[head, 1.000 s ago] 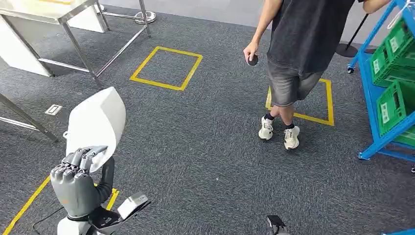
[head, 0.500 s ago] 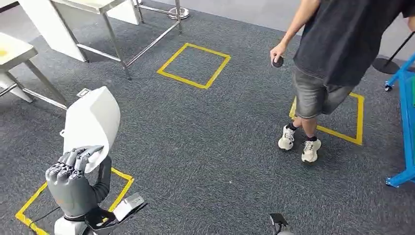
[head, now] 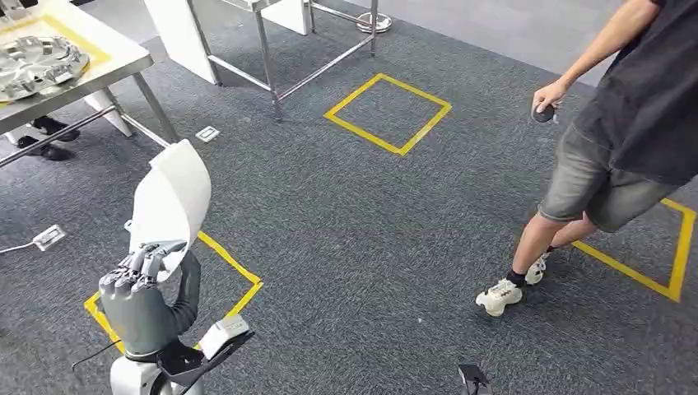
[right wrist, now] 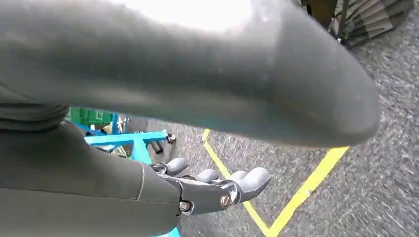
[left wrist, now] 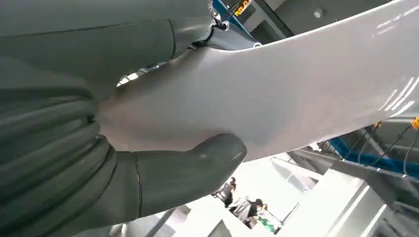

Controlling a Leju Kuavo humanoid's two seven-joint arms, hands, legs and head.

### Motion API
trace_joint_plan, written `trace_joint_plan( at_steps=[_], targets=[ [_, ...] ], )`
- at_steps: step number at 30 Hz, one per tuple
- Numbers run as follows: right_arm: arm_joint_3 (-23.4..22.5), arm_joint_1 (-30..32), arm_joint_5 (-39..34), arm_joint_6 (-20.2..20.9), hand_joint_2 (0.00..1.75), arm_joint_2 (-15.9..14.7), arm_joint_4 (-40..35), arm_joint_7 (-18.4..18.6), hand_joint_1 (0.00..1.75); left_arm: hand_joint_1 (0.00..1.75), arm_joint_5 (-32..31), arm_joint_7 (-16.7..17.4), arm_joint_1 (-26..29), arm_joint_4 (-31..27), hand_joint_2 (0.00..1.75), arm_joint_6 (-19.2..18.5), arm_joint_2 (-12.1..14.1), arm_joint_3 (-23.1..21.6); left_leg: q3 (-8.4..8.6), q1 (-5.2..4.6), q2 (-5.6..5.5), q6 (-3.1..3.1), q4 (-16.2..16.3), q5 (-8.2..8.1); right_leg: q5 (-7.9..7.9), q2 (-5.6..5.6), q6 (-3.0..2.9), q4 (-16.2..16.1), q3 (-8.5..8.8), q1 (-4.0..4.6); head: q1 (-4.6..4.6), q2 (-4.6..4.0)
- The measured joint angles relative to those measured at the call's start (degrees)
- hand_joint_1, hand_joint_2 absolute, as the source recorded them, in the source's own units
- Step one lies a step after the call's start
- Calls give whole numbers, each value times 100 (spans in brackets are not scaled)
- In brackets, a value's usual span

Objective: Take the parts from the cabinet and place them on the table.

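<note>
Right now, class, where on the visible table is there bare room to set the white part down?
The table is bare along its right edge, beside the yellow tape outline. The near-left part is crowded by the silver wheel cover. The left hand holds the white part.

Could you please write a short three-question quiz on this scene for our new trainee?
1. True or false: the left hand holds the curved white plastic part.
2. What lies on the white table? A) silver metal disc B) green crate
3. What marks the grey carpet floor?

Key:
1. True.
2. A, the silver metal disc.
3. Yellow tape squares.
</note>
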Motion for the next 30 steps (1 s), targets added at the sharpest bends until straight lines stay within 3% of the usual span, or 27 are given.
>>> trace_joint_plan(
  at_steps=[1, 2, 3, 4, 5, 7, 8, 9, 11, 12, 13, 17, 18, 19, 20, 22, 23, 24, 25, 26, 27, 28, 29, 30],
  targets=[
    [0, -4, 2, -4, 0, -2, 0, 7, 0, 175, 0, 74, -7, 28, 175, -9, 20, -20, -13, 16, -57, -46, -39, 26, 7, -61, -42, 0, 7, 19, 2, 0],
    [-2, -10, 9, -4, 0, 0, 0, 9, 0, 175, 0, 147, -19, 59, 175, -31, 50, -41, -44, 11, -113, -91, -50, 36, 31, -137, -98, -33, 19, -22, 0, 0],
    [-2, -21, 9, -7, 0, 7, 0, 9, 0, 175, 0, 208, -25, 85, 175, -48, 77, -48, -46, 6, 66, -100, 35, 2, 58, -232, -136, -73, 37, -39, 4, 0],
    [-9, -15, 4, -15, 0, -2, 0, 4, 0, 175, -11, 277, -66, 132, 175, -50, 107, -69, -158, -27, 428, -122, 252, -175, 55, -276, -179, -86, 45, -37, -57, 0],
    [-20, 4, -7, -42, 0, -2, 0, 0, 0, 175, -18, 321, -114, 182, 175, -50, 122, -103, -345, -19, 610, -141, 633, -408, 51, -365, -206, -85, 45, -16, -98, 0],
    [-65, 46, -52, -96, 0, -4, 0, 2, 0, 175, -13, 362, -145, 297, 175, -50, 159, -172, -753, 5, 738, -166, 1484, -783, 36, -551, -227, -81, 47, 11, -96, 0],
    [-87, 58, -59, -101, 0, -7, 0, 2, 0, 175, -9, 369, -141, 343, 175, -52, 184, -194, -841, 8, 753, -173, 1680, -802, 30, -639, -231, -77, 46, 16, -98, 0],
    [-105, 59, -59, -101, 0, -7, 0, 2, 0, 175, -5, 378, -140, 378, 175, -52, 207, -207, -780, 10, 768, -170, 1579, -684, 23, -711, -229, -76, 51, 19, -98, 0],
    [-129, 54, -50, -100, 0, -7, 0, 2, 0, 175, 145, 376, -146, 404, 175, -134, 234, -232, -342, 5, 834, -130, 773, -247, 4, -854, -211, -75, 82, 25, -98, 0],
    [-138, 55, -48, -96, 0, 0, 0, 2, 0, 175, 244, 376, -146, 404, 175, -201, 242, -253, -66, -13, 988, -85, 291, -70, -12, -919, -192, -75, 108, 29, -98, 0],
    [-140, 61, -44, -90, 0, 9, 2, 2, 0, 175, 297, 374, -153, 404, 175, -216, 260, -280, 69, -73, 1305, -22, -23, -106, -42, -967, -151, -59, 125, 72, -101, 0],
    [-146, 41, -39, -83, 0, 15, 2, 2, 0, 175, 356, 365, -98, 382, 175, -269, 343, -308, 33, -91, 990, 105, -44, -54, -62, -1201, -28, -94, 200, 73, -77, 0],
    [-146, 34, -37, -81, 0, 15, 2, 13, 0, 175, 363, 365, -73, 345, 175, -317, 354, -317, 109, -26, 932, 152, -95, -12, -111, -1004, 35, -53, 204, 34, -68, 0],
    [-147, 39, -39, -76, 0, 26, 2, 6, 0, 175, 374, 367, -79, 319, 175, -319, 363, -323, 106, -15, 867, 175, -106, 2, -231, -637, 60, 100, 143, 21, -48, 0],
    [-149, 51, -39, -74, 0, 35, 2, -7, 0, 175, 374, 365, -91, 317, 175, -339, 361, -345, 94, -10, 807, 197, -106, 16, -442, -461, 68, 441, -21, 22, -22, 0],
    [-153, 99, -35, -76, 0, 35, 2, -15, 0, 175, 389, 349, -66, 317, 175, -400, 367, -378, 82, -14, 628, 208, -99, 20, -824, -372, 89, 1369, -482, 26, -4, 0],
    [-155, 117, -33, -79, 0, 35, 2, -13, 0, 175, 437, 339, -41, 306, 175, -479, 378, -380, 78, -14, 535, 207, -90, 20, -838, -371, 91, 1613, -631, 26, 0, 0],
    [-157, 126, -33, -79, 0, 37, 2, 7, 0, 175, 414, 349, -2, 273, 175, -512, 398, -393, 78, -12, 450, 205, -80, 19, -719, -370, 87, 1572, -643, 23, -2, 0],
    [-157, 123, -31, -79, 0, 37, 2, 15, 0, 175, 323, 391, 39, 234, 175, -511, 415, -413, 78, -7, 368, 197, -64, 14, -504, -362, 82, 1308, -545, 15, 0, 0],
    [-157, 116, 4, -70, 0, 37, 2, 17, 0, 175, 214, 441, 62, 190, 175, -511, 426, -426, 78, -1, 279, 181, -44, 6, -228, -333, 77, 845, -342, 2, 2, 0],
    [-157, 110, 37, -59, 0, 35, 2, 17, 0, 175, 164, 461, 73, 159, 175, -511, 435, -428, 78, 6, 198, 158, -22, -4, 7, -230, 69, 349, -111, -15, 0, 0],
    [-157, 103, 70, -27, 0, 35, 2, 11, 0, 175, 107, 496, 88, 109, 175, -511, 452, -435, 56, 7, 134, 114, -3, -16, -23, 85, 57, 38, 44, -49, 4, 0],
    [-157, 89, 81, 4, 0, 37, 2, -32, 0, 175, 75, 511, 95, 64, 175, -507, 476, -437, 22, -14, 52, 58, 29, -29, -34, 105, 40, -19, 41, -25, -2, 0],
    [-157, 75, 87, 28, 0, 37, 2, -77, 0, 175, 55, 509, 119, 28, 175, -507, 496, -441, 6, 1, 27, 19, 5, -4, -24, 10, 14, -13, 37, -7, 2, 0]
  ],
)
